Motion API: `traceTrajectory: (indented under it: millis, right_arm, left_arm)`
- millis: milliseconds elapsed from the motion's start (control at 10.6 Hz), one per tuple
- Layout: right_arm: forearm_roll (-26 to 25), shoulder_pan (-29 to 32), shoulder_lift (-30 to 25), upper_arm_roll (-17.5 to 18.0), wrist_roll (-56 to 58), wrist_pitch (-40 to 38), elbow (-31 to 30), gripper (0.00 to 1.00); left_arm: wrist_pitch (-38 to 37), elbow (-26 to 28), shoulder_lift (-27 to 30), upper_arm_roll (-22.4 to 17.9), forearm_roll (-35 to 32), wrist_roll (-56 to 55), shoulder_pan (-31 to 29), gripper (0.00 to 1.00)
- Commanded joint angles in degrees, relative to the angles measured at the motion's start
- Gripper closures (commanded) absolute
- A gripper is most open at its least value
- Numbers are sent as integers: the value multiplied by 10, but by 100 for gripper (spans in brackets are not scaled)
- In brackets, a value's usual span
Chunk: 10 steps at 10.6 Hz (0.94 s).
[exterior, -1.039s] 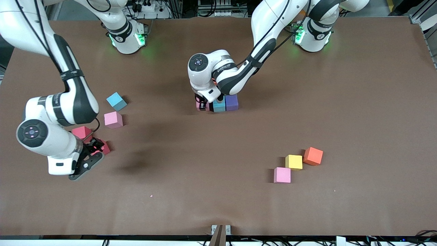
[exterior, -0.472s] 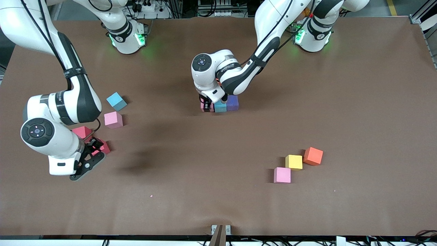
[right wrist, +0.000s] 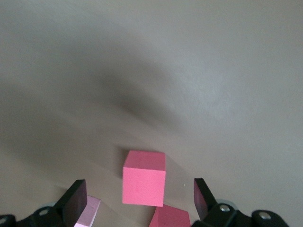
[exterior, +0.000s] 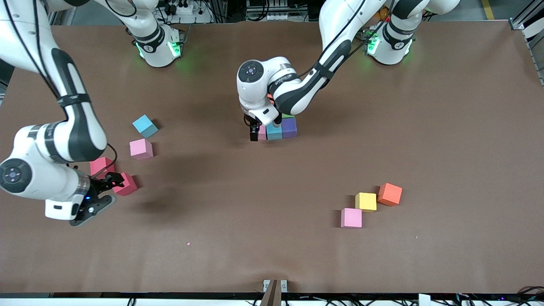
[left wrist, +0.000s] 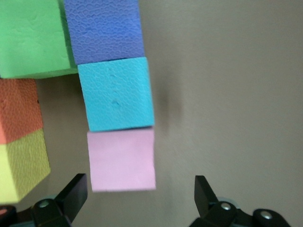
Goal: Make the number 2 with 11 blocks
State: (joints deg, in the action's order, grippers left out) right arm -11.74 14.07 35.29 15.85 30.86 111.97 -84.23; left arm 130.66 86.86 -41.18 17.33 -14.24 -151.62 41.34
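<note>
A: Where does the left gripper (exterior: 256, 132) stand now?

B: It hangs low over the half-built number 2 (exterior: 278, 129) in the middle of the table. Its fingers are spread wide and hold nothing. The pink block (left wrist: 121, 160) lies between them, at the end of a row with the light blue block (left wrist: 117, 93) and the purple block (left wrist: 103, 29).

A: And the right gripper (exterior: 103, 187)?

B: Also spread and empty, near the right arm's end of the table. A red block (right wrist: 144, 178) sits on the table just under it, between the two fingers, and a second red block (exterior: 101, 165) is beside.

A: So which arm takes the next block?

B: I think the right one. The red block lies straight below its open fingers, so it needs mostly to go down and close. The row runs away from the left gripper, in a line across its fingers.
</note>
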Motion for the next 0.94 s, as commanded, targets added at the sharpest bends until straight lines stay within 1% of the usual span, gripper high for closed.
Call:
traceTrajectory:
  millis: [0, 94, 283, 472, 661, 756, 850]
  right_arm:
    - [14, 16, -5, 8, -3, -1, -24, 0]
    - [15, 26, -5, 8, -2, 1, -34, 0]
    - [15, 35, -5, 8, -2, 2, -44, 0]
    - [15, 36, -4, 8, -1, 2, -49, 0]
    - [15, 39, 8, 8, -2, 6, -62, 0]
    - [15, 44, 16, 8, -1, 7, -62, 0]
    - [15, 45, 21, 8, -1, 9, -62, 0]
  left_arm:
    - [-22, 15, 46, 7, -7, 23, -35, 0]
    - [-38, 14, 57, 7, -3, 60, -45, 0]
    - [-62, 13, 79, 8, 23, 155, -87, 0]
    - [-75, 0, 96, 8, 68, 269, -137, 0]
    - [-118, -27, 97, 9, 94, 430, -193, 0]
    - [-118, -30, 97, 8, 120, 515, -219, 0]
    - [-119, -36, 97, 8, 129, 591, -241, 0]
